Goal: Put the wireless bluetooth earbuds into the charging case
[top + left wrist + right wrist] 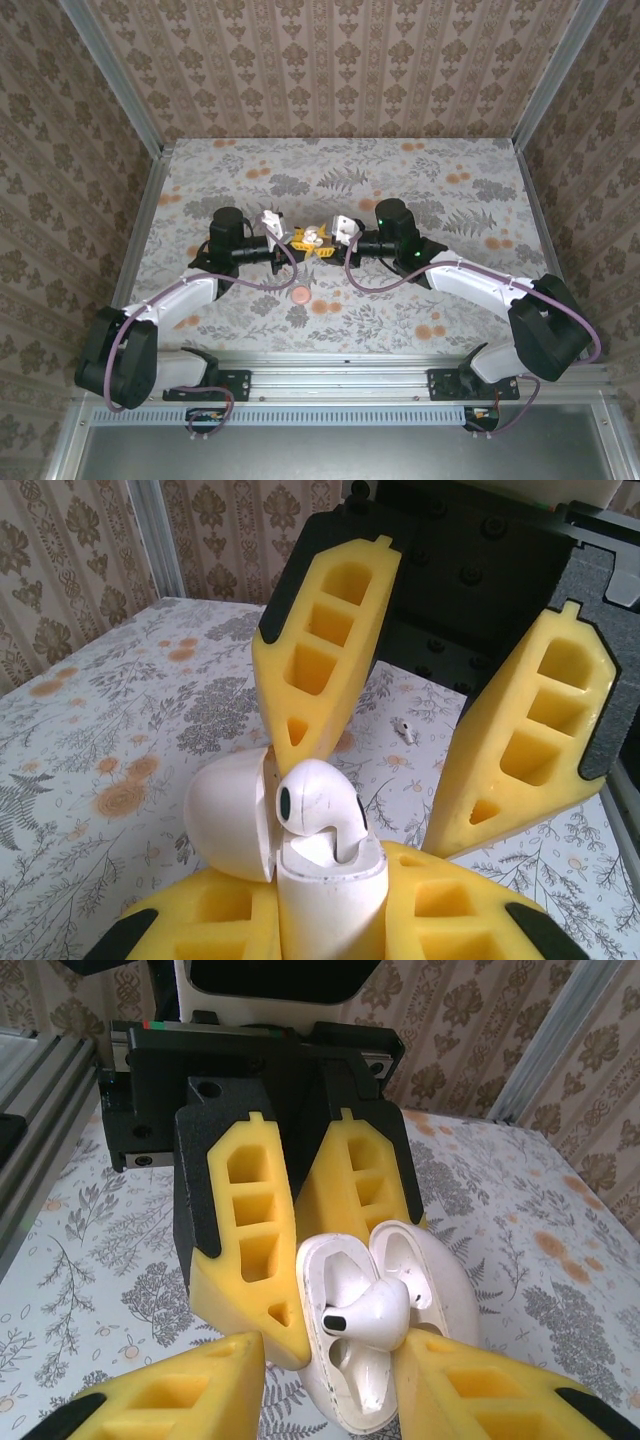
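Left claw (pixel 325 925) clamps the open case (pixel 440 1280). Right claw (pixel 332 1350) is part-open. The earbud (pixel 320 805) is half-seated, so a nudge could tip it out.

There are two robot arms, the left arm (pixel 175 295) and the right arm (pixel 480 285), two yellow-fingered grippers, the left gripper (pixel 293 242) and the right gripper (pixel 328 244), one white charging case (pixel 330 900), two white earbuds, a first earbud (pixel 318 802) and a second earbud (pixel 403 728), and one pink disc (pixel 298 295).

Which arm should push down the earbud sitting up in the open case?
Probably the right. The left tool is shut on the charging case, steadying it; the right tool stands open at the earbud, free to press it in.
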